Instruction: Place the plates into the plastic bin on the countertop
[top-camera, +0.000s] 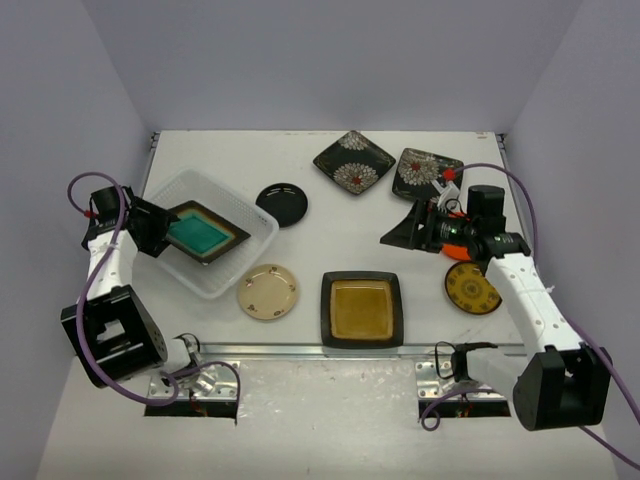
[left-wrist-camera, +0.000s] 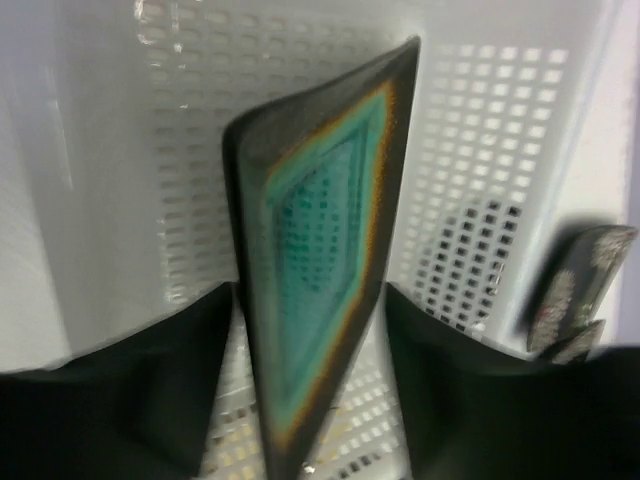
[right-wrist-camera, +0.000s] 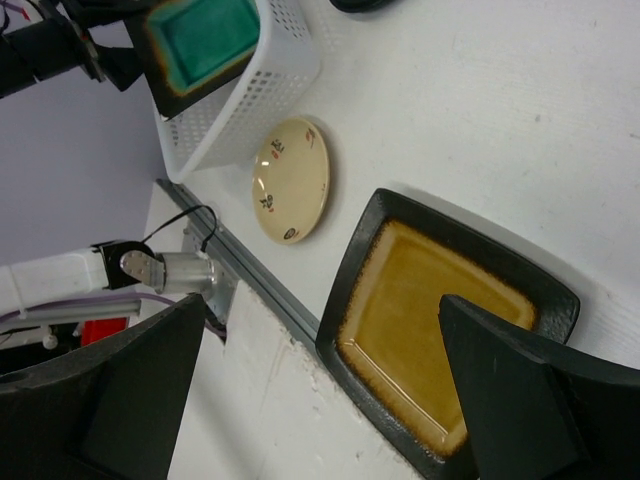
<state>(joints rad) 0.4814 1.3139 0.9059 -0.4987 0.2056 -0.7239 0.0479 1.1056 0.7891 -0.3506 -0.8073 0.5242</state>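
White countertop (top-camera: 330, 225), grey walls (top-camera: 330, 60), left gripper (top-camera: 160, 228) astride teal plate (top-camera: 200, 232), hold unclear, right gripper (top-camera: 402, 228) wide open

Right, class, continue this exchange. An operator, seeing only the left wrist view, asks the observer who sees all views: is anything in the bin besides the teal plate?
Observer: No. The top view shows only the teal plate, tilted, in the plastic bin.
Operator: And the right gripper?
Observer: Open, holding nothing, above the countertop.
Operator: What lies by the bin's near side?
Observer: The cream plate, flat on the countertop.
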